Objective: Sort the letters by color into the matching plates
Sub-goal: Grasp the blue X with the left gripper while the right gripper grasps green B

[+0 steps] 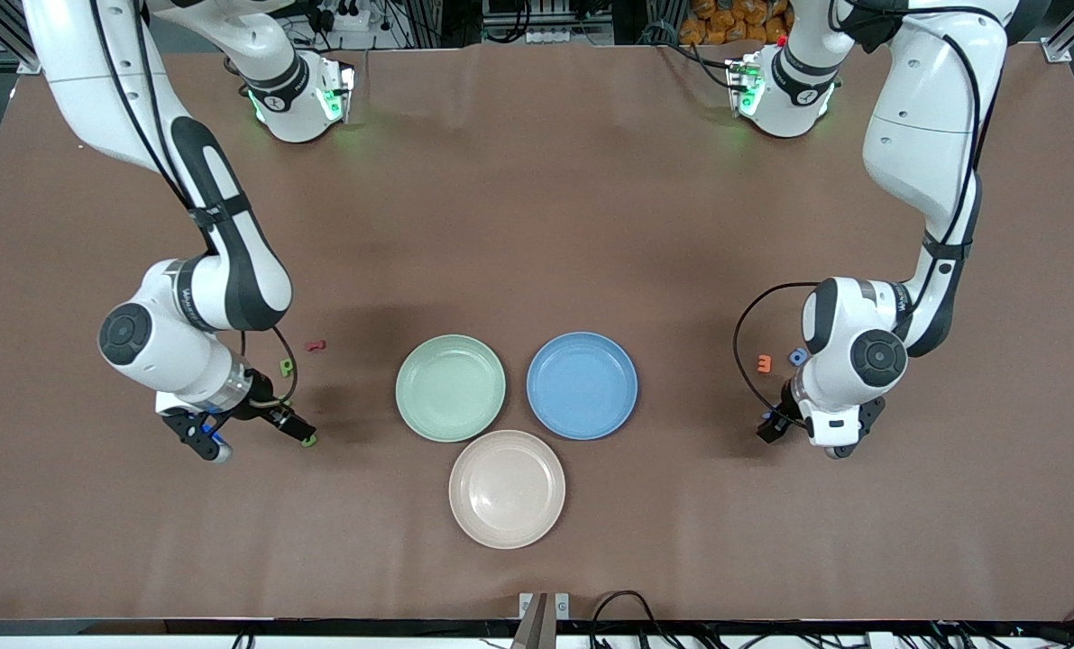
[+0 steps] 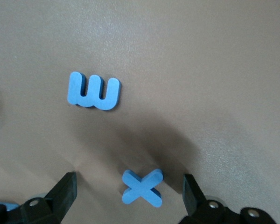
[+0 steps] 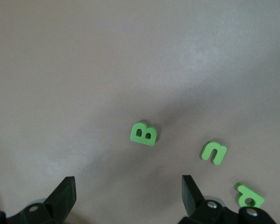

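Nearest us, both plates point(image 1: 450, 388) sit empty on the desk point(image 1: 537, 225). Our left end effector point(image 2: 129, 191) is open around the blue plus point(image 2: 142, 187). Our right end effector point(image 3: 128, 191) hangs open, probably over the green B point(image 3: 143, 134).

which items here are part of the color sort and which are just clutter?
Job:
green plate
blue plate
blue letter
blue plus sign
green B
two more green letters

Lying about:
cream plate
dark red piece
orange E
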Robot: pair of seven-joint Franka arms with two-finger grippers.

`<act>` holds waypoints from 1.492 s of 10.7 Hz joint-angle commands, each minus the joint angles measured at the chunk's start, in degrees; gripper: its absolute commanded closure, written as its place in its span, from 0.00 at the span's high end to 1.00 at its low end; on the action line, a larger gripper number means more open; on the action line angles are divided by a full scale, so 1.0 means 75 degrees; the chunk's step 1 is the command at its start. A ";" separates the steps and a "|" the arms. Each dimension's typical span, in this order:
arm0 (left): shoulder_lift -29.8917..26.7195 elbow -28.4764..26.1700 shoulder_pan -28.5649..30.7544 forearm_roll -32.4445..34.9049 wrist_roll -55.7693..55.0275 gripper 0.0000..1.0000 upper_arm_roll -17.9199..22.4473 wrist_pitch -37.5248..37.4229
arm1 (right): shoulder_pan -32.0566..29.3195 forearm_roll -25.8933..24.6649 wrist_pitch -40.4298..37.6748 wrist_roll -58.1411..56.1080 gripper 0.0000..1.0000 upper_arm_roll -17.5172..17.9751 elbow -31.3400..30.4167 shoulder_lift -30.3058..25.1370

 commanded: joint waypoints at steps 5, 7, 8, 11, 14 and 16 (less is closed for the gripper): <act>0.0075 0.0157 -0.0232 0.0198 -0.0135 0.26 0.0052 0.0032 | 0.0286 0.0109 -0.0044 0.2436 1.00 -0.0335 0.0448 0.0646; 0.0040 0.0145 -0.0197 0.0174 -0.0217 0.00 0.0052 0.0032 | 0.0321 0.0121 -0.0044 0.2483 1.00 -0.0441 0.0693 0.0892; 0.0028 0.0145 -0.0186 0.0128 -0.0228 0.00 0.0052 0.0020 | 0.0344 0.0121 -0.0044 0.2518 1.00 -0.0487 0.0764 0.0986; -0.0007 0.0157 -0.0174 0.0116 -0.0229 0.00 0.0052 0.0020 | 0.0485 0.0121 -0.0044 0.2752 1.00 -0.0593 0.0905 0.1255; -0.0171 0.0238 -0.0244 0.0209 -0.0159 0.00 0.0064 -0.0061 | 0.0602 0.0121 0.0014 0.2753 1.00 -0.0710 0.0999 0.1443; -0.0218 0.0682 -0.0279 0.0233 -0.0158 0.00 0.0064 -0.0621 | 0.0637 0.0121 0.0038 0.2765 1.00 -0.0745 0.0999 0.1526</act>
